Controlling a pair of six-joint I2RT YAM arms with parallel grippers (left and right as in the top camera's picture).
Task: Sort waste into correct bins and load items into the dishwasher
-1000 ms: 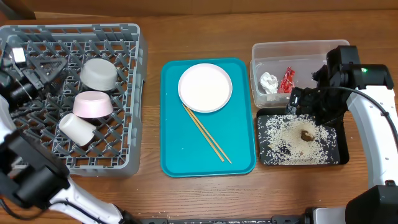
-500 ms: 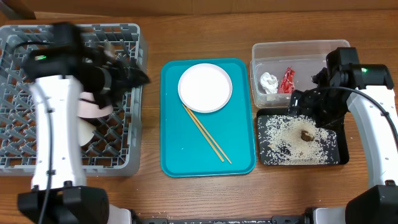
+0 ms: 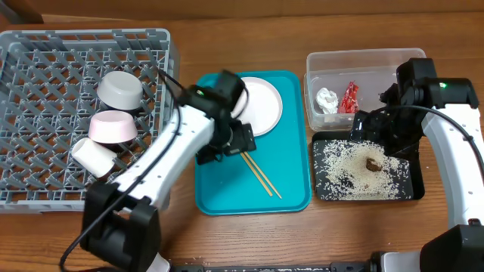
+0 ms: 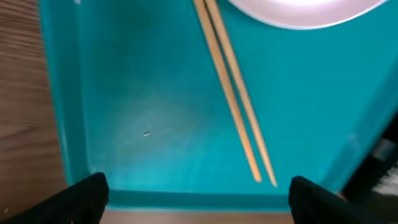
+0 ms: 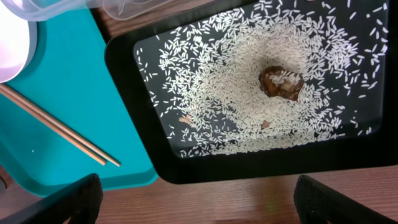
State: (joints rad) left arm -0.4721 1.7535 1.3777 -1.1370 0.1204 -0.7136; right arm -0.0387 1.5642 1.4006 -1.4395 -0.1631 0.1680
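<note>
Hovering above the chopsticks (image 4: pixel 227 93), left fingers (image 4: pixel 81 198) spread wide.

— What do we see resting on the wooden counter (image 3: pixel 242 45)?
— Four things. At the left stands the grey dish rack (image 3: pixel 83 35), and just right of it, in the middle, lies the teal tray (image 3: pixel 227 189).
— And on the right?
— We find the clear tub (image 3: pixel 355 54) on the far side, with the black tray (image 3: pixel 363 198) right up against its near edge. Both sit just beside the teal tray.
</note>
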